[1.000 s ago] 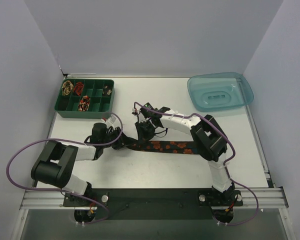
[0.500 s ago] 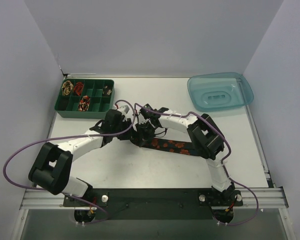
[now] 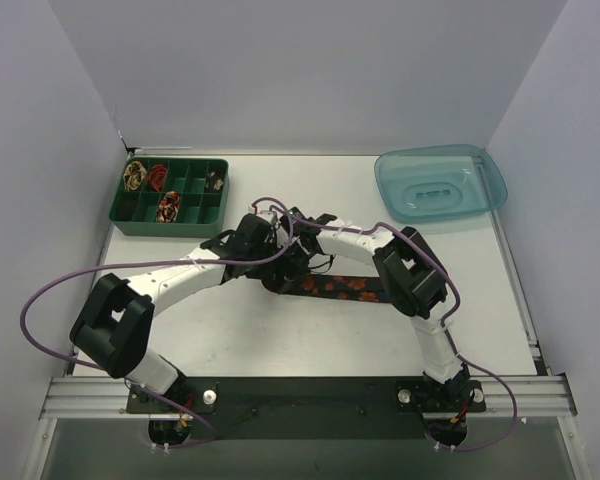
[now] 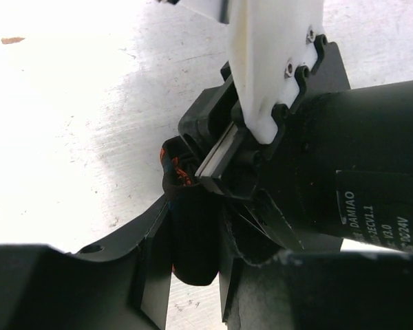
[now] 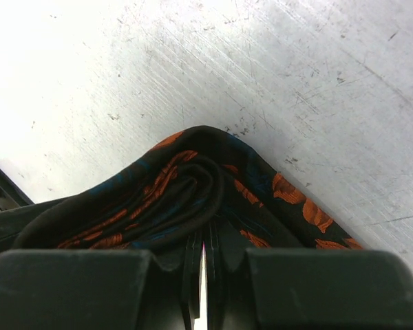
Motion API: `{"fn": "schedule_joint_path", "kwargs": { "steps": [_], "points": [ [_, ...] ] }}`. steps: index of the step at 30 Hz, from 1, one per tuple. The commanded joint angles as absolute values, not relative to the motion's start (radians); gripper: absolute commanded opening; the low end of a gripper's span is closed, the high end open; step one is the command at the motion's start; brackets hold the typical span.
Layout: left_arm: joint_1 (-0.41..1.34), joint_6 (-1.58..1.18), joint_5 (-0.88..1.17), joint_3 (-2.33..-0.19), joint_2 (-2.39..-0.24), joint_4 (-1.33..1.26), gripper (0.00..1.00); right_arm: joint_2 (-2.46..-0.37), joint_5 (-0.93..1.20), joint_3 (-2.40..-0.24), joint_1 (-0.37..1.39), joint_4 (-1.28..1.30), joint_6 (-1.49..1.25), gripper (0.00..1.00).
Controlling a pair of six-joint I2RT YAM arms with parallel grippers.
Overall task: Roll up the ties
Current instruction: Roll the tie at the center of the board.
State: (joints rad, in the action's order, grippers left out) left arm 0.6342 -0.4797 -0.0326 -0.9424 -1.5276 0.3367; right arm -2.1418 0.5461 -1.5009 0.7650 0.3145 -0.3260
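Note:
The dark tie with an orange floral pattern [image 3: 346, 289] lies flat across the middle of the table, and its left end is wound into a small roll. My right gripper [image 3: 288, 262] is shut on that roll. In the right wrist view the coil [image 5: 186, 182] sits at the tips of the nearly closed fingers, around the right gripper [image 5: 204, 258]. My left gripper [image 3: 273, 263] meets it from the left. In the left wrist view the left gripper [image 4: 193, 275] clasps the dark roll [image 4: 191, 237], with the right arm's wrist housing [image 4: 372, 158] pressed close beside it.
A green compartment tray [image 3: 170, 231] at the back left holds several small rolled ties [image 3: 168, 207]. A blue plastic tub [image 3: 440, 182] stands at the back right. Purple cables [image 3: 40, 305] loop off both arms. White walls close in the table.
My left arm has swung right and away from me, up to the right gripper. The tie's left end has drawn in, and the flat part is shorter.

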Motion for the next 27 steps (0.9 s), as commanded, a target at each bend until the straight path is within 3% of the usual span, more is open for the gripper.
{"fn": "schedule_joint_path", "kwargs": {
  "steps": [1, 13, 27],
  "points": [
    [0.696, -0.472, -0.047, -1.034, -1.555, 0.377, 0.23, -2.184, 0.522, -1.526, 0.769, 0.301, -0.324, 0.04],
    [0.741, -0.472, -0.233, -1.092, -1.62, 0.48, 0.23, -2.151, 0.583, -1.499, 0.746, 0.278, -0.342, 0.04],
    [0.741, -0.465, -0.371, -1.117, -1.628, 0.58, 0.23, -1.956, 0.654, -1.375, 0.627, 0.247, -0.35, 0.04]
  ]
}}
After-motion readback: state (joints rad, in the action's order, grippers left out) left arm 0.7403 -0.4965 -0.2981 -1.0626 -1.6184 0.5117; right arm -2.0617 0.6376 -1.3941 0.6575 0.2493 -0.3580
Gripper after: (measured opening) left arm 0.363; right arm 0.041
